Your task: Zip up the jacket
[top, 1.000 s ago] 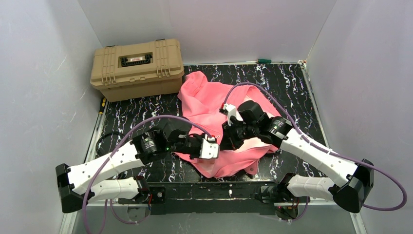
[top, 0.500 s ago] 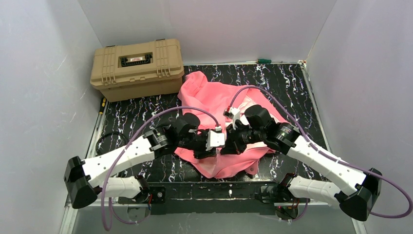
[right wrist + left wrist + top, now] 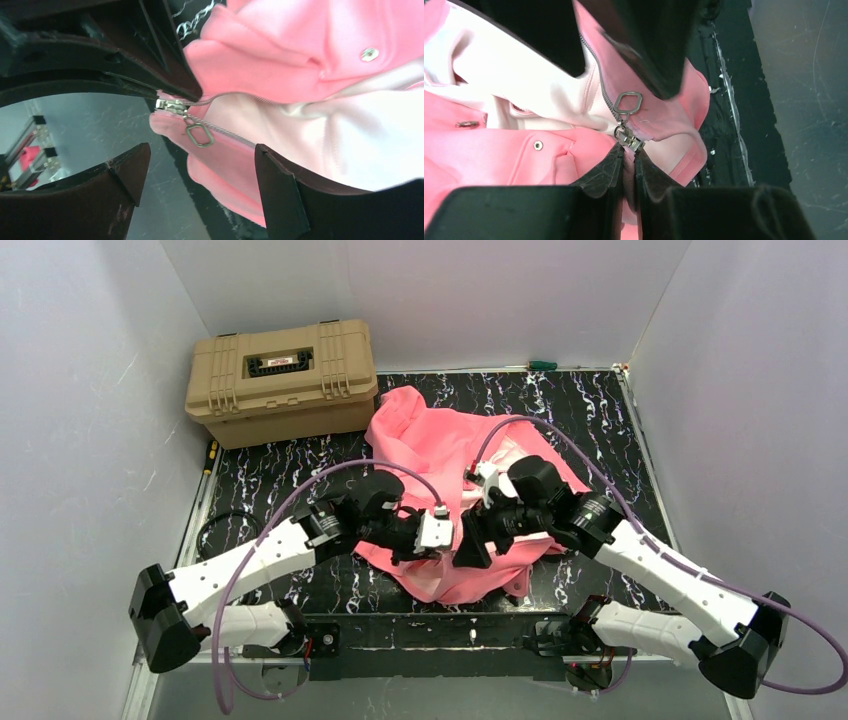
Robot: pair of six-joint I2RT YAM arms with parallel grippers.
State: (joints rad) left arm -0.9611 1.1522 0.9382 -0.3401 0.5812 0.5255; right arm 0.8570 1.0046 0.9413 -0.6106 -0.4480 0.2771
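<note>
Pinching jacket (image 3: 499,155), left hand (image 3: 628,153), tan case (image 3: 282,390) closed

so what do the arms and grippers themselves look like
Both the left arm and right arm have white shells dotted with small holes between chunky black joint housings, with purple cables looping along them. The left gripper and right gripper each carry a white block and dark, wedge-shaped fingers with scuffed faces.
</note>
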